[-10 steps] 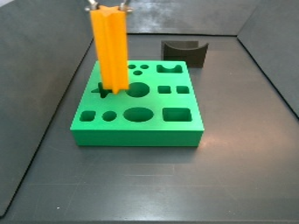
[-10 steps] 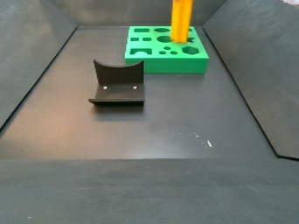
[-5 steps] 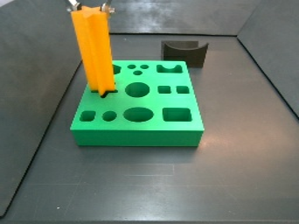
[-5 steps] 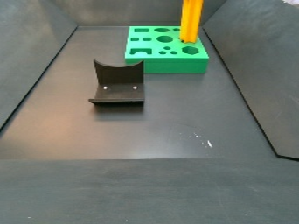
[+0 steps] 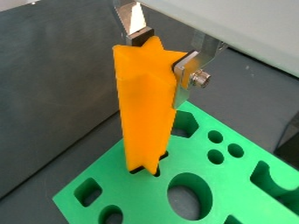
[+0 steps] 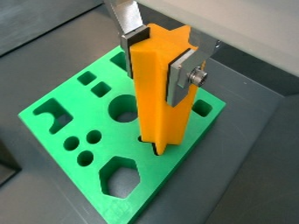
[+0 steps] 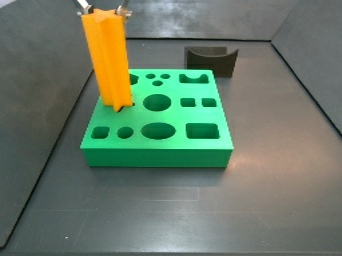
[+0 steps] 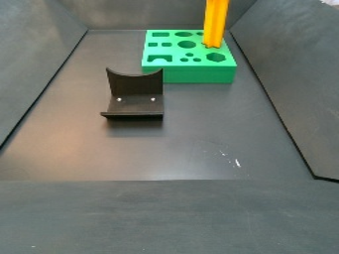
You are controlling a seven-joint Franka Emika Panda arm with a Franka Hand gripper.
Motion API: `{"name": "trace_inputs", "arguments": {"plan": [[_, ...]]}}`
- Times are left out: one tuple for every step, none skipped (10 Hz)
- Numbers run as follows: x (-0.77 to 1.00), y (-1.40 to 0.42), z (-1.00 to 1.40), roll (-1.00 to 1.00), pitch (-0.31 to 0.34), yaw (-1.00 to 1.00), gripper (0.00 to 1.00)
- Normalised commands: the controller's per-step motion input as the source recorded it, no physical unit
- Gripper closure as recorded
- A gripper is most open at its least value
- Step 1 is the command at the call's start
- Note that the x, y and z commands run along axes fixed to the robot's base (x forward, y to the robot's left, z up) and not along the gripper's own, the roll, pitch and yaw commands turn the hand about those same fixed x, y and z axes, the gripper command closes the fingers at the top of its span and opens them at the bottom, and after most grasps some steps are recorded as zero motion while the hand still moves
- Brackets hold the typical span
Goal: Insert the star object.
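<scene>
Clamped on the top of the star object (image 5: 146, 105), my gripper (image 6: 160, 57) is mostly cut off in one side view and wholly out of view in the other. Below, the peg's foot is held upright at or just over a hole near the green block's edge, not yet in it; whether it touches is unclear. Well apart sits the dark curved block (image 8: 133, 94).

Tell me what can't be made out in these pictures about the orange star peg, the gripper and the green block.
- Whether the star object touches the green block yet: its own body covers the hole in both wrist views, and both side views are too small.
- The gripper: cut off by the top edge in one side view, where only its fingertips show; wholly out of view in the other.
- The grey curved block: barely visible in either wrist view.
</scene>
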Motion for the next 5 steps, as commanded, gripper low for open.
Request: {"name": "trace_inputs", "arguments": {"plan": [[0.09, 0.13, -0.5, 0.04, 0.0, 0.57, 1.0], [0.05, 0.13, -0.49, 0.03, 0.0, 0.6, 1.0], [0.0, 0.0, -0.43, 0.0, 0.0, 0.1, 1.0], [0.0, 0.0, -0.32, -0.02, 0.0, -0.19, 1.0], [0.01, 0.0, -0.3, 0.0, 0.0, -0.23, 1.0]]}}
